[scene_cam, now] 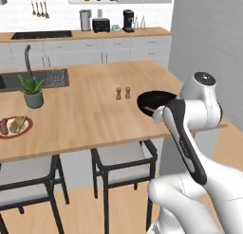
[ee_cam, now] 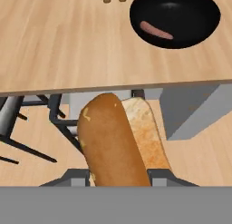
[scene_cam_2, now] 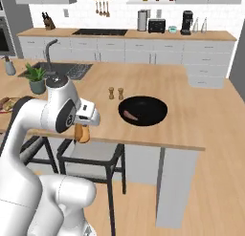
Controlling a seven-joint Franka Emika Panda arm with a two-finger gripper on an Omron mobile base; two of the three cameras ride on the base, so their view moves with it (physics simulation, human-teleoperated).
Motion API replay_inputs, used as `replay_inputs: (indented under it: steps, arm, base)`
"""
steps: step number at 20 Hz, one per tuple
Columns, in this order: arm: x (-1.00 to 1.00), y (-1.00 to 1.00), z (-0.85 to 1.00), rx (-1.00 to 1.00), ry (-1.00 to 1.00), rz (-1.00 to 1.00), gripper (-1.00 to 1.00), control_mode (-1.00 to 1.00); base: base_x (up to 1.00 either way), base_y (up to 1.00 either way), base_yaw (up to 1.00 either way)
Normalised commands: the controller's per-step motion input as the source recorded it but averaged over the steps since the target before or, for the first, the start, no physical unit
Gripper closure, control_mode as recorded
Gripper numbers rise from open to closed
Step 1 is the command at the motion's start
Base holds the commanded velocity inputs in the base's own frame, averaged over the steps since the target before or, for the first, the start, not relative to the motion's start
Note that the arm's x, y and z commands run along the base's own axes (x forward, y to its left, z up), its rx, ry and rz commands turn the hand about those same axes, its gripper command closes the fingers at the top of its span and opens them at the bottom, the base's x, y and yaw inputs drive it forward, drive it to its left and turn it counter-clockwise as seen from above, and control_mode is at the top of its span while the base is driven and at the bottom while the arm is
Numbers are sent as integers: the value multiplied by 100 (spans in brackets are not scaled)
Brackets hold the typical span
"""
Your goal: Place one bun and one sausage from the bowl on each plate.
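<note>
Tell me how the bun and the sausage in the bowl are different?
The bun is golden-tan and fat; the sausage is reddish-pink and slim. The bun is held in the gripper, out past the counter edge; the sausage lies loose in the black bowl on the counter. The bun looks longer, though it sits much closer to the hand camera. Both are oblong with rounded ends.

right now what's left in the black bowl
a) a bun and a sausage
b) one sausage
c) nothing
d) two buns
b: a single sausage lies in the bowl, while the pincer holds a bun out past the counter edge.
</note>
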Motion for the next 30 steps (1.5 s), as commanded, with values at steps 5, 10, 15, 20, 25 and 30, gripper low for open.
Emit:
replay_inputs:
  steps: [5, 10, 15, 20, 25, 30]
  arm:
    - [0, 0, 0, 0, 0, 0, 100, 100]
    - [0, 0, 0, 0, 0, 0, 100, 100]
    - [0, 0, 0, 0, 0, 0, 100, 100]
    - [0, 0, 0, 0, 0, 0, 100, 100]
    - [0, 0, 0, 0, 0, 0, 100, 100]
    - [0, 0, 0, 0, 0, 0, 100, 100]
  base:
    - [0, 100, 0]
    - [0, 100, 0]
    - [0, 100, 0]
    - [5, 100, 0]
    - [21, 100, 0]
    - [19, 100, 0]
